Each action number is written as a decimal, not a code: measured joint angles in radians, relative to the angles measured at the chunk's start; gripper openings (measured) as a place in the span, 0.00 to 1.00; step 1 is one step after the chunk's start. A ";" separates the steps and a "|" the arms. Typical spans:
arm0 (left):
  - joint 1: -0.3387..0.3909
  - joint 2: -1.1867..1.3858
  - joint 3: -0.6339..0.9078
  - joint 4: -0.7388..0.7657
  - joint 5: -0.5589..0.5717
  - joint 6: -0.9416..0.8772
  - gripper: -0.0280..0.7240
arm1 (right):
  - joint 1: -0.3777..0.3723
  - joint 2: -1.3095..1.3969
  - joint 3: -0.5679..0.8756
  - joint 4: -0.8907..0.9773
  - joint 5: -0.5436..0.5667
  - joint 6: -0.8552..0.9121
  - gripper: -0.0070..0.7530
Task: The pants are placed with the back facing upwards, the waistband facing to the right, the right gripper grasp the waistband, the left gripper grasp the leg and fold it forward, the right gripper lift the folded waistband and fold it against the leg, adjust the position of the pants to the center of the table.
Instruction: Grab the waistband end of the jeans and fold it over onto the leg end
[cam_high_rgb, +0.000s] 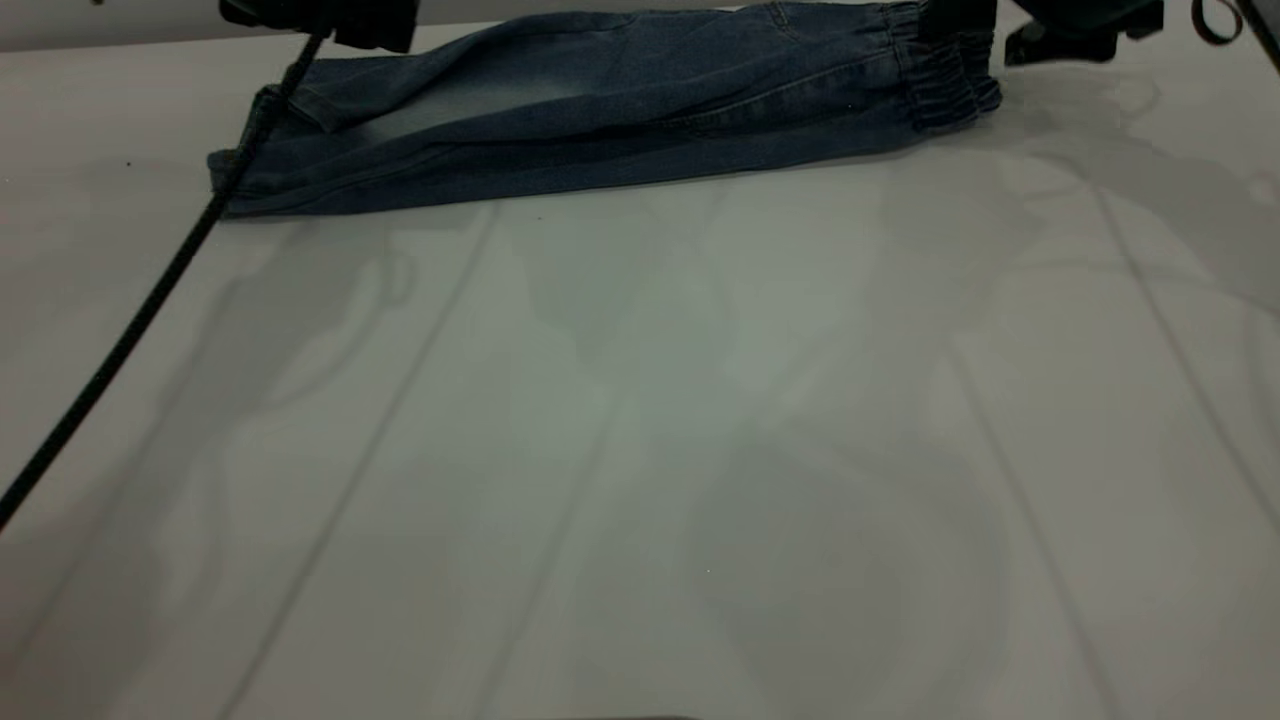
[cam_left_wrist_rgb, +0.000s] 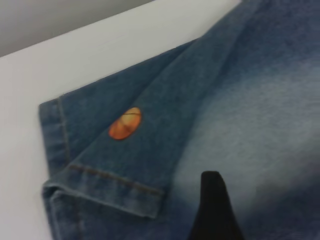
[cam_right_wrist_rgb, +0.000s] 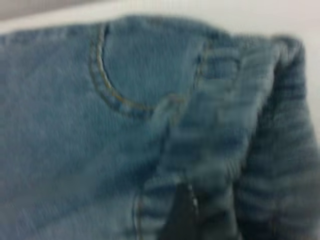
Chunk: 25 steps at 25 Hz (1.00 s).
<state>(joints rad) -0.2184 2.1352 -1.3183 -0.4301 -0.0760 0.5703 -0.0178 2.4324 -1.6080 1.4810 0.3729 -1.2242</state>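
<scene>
While we are hovering both grippers over the pants (cam_high_rgb: 600, 110), finger states unreadable, we are judging the denim soft, best pinched at the waistband (cam_high_rgb: 945, 75).

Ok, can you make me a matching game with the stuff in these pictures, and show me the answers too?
Things:
1. pants
2. waistband
3. orange ball print
4. table

Descriptions:
A. pale grey, flat and plain
B. gathered and ruffled, at the right end of the denim in the exterior view
C. small bright patch near a stitched leg hem
D. blue denim, folded long and narrow at the far edge

Pairs: 1-D, 2-B, 3-C, 4-A
</scene>
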 joint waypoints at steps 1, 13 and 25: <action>-0.003 0.000 0.000 0.000 0.000 0.000 0.66 | 0.000 0.000 -0.007 -0.001 -0.001 -0.001 0.75; -0.037 0.003 0.000 0.000 0.000 0.000 0.66 | 0.000 0.013 -0.016 0.023 -0.003 -0.051 0.79; -0.062 0.003 0.000 0.000 0.000 -0.015 0.66 | 0.002 0.082 -0.028 0.082 0.069 -0.044 0.65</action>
<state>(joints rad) -0.2800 2.1383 -1.3183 -0.4301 -0.0760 0.5555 -0.0160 2.5147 -1.6360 1.5633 0.4423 -1.2682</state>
